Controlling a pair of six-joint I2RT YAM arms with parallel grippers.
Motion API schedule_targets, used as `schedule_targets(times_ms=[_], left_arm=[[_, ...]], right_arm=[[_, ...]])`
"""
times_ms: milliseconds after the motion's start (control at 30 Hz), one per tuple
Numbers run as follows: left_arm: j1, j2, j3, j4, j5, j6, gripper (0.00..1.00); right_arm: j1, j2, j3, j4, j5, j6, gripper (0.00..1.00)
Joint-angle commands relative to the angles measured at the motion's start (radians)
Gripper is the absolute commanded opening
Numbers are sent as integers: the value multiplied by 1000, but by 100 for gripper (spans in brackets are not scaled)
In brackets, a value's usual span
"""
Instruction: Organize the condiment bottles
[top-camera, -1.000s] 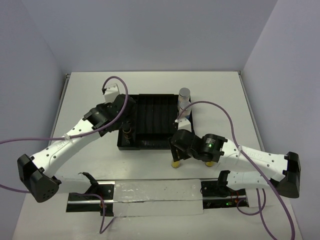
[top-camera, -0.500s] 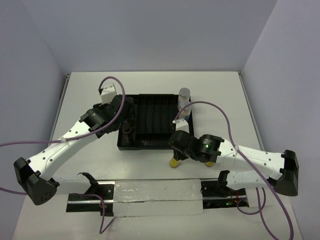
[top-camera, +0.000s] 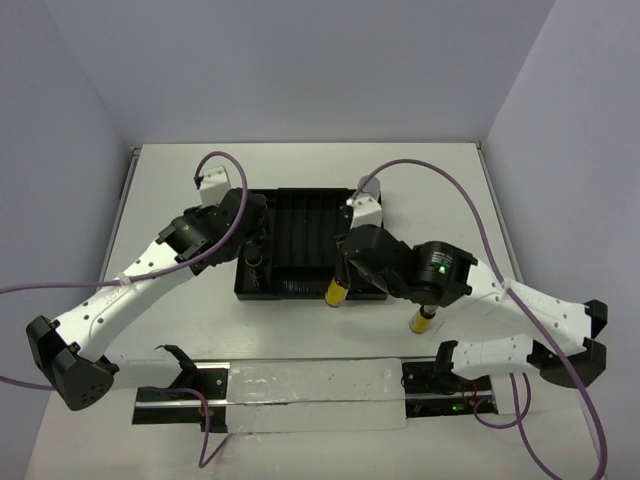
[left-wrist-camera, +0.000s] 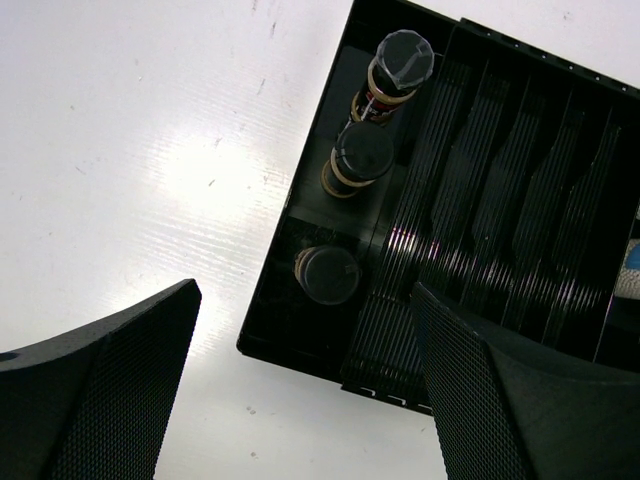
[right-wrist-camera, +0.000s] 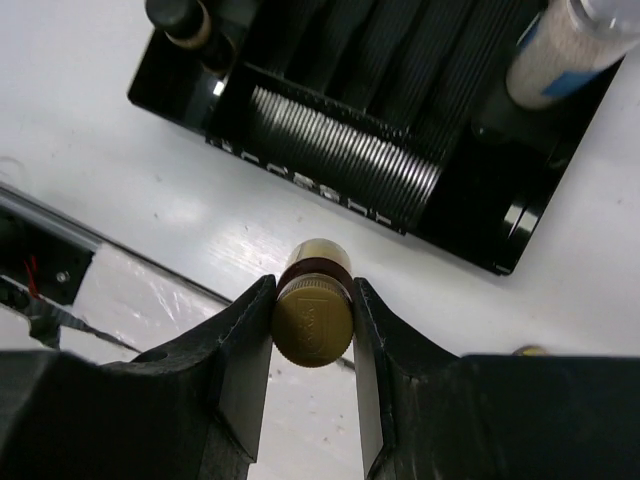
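Right gripper (right-wrist-camera: 312, 340) is closed on the cap end of a yellow-filled bottle (top-camera: 337, 291), which it holds at the near edge of the black tray (top-camera: 300, 215). Whether the bottle's base is off the desk (top-camera: 180, 180) cannot be told for certain. Left gripper (left-wrist-camera: 305, 290) is spread wide and empty, hovering over the tray's left compartment, where 3 dark bottles (left-wrist-camera: 362, 152) stand in a row. White blue-labelled bottle (right-wrist-camera: 570, 50) sits in the compartment at the tray's right end. 2nd yellow-filled bottle (top-camera: 424, 320) stands on the desk, near the tray's near right corner but apart from it.

Likely hazards from this position:
1. The grip takes only the top of the bottle, so the body hangs free. A quick swing or a knock could twist it out of the pads.
2. The bottle's base is close to the tray's near wall. Carried forward too low, it would strike that wall and either tip or push the tray.
3. The ribbed dividers (right-wrist-camera: 340, 140) fill the middle of the tray. A bottle set down on the ribs would lean or topple.
4. Both arms converge over 1 tray, so a move toward the left compartment risks contact with the left gripper.
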Motion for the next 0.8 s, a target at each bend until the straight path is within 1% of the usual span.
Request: schedule_targets(times_ms=[0, 100, 167, 267, 467, 767], left_arm=[[41, -41, 55, -25, 0, -37, 94], [97, -114, 21, 30, 79, -9, 95], [149, -145, -1, 40, 91, 2, 96], [196, -170, 1, 10, 98, 14, 99], [216, -217, -7, -27, 93, 23, 99], [223, -250, -20, -40, 87, 39, 99]], right_arm=[[6, 110, 104, 110, 57, -91, 9], [5, 198, 149, 177, 58, -129, 9], [5, 247, 205, 194, 77, -143, 9], [5, 329, 264, 209, 90, -161, 9], [2, 442, 308, 241, 84, -179, 9], [-14, 535, 246, 326, 61, -153, 9]])
